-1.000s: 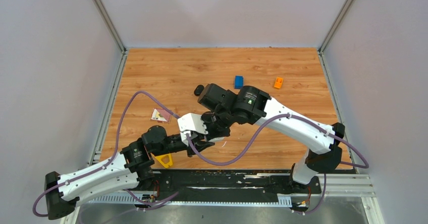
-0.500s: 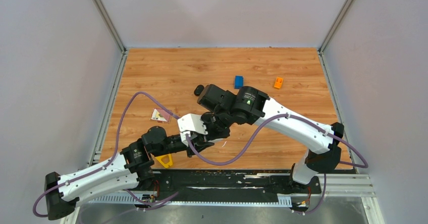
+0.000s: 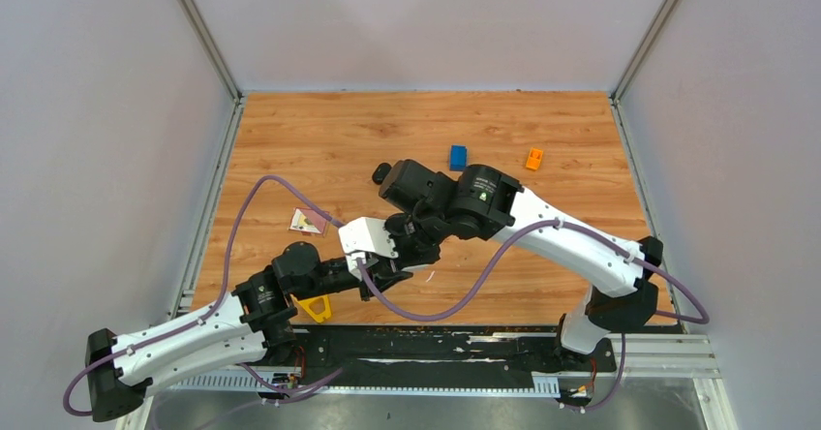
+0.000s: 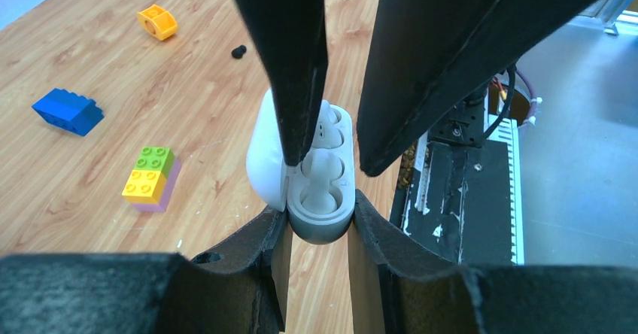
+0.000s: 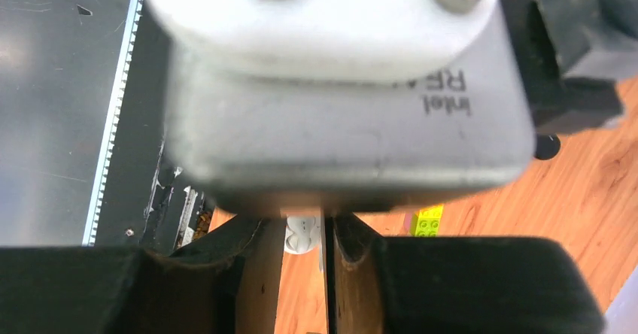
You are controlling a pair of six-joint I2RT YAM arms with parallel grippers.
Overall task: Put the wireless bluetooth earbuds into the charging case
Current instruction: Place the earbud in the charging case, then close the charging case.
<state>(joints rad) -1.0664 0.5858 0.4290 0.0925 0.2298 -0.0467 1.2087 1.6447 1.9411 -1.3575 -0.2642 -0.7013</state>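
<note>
- Between the fingers of the left gripper, in the left wrist view, the charging case is pinched by its near end, with a finger pressed against each side.
- Its long axis is seen running away from the camera, in line with those fingers. The wells are turned upward and the white lid is swung open toward the picture's left.
- Two white earbuds are seated in the wells, one behind the other along that axis. The farther one is partly hidden.
- The right gripper is pointed down over the case with its fingers parted and nothing pinched. One tip is set at the hinge side, the other just beside the opposite wall.
- A black earbud is seen on the table, well apart from the case. An orange brick, a blue brick and a green-and-yellow brick stack are scattered around it.
- From the top view, both grippers are seen tip to tip near the table's middle, and the case is almost wholly covered by them. A larger black object lies just beyond the right wrist.
- In the right wrist view, most of the scene is blocked by a grey camera housing. Only a sliver of white is seen through the gap between the fingers, and it cannot be told whether this is case or bud.
</note>
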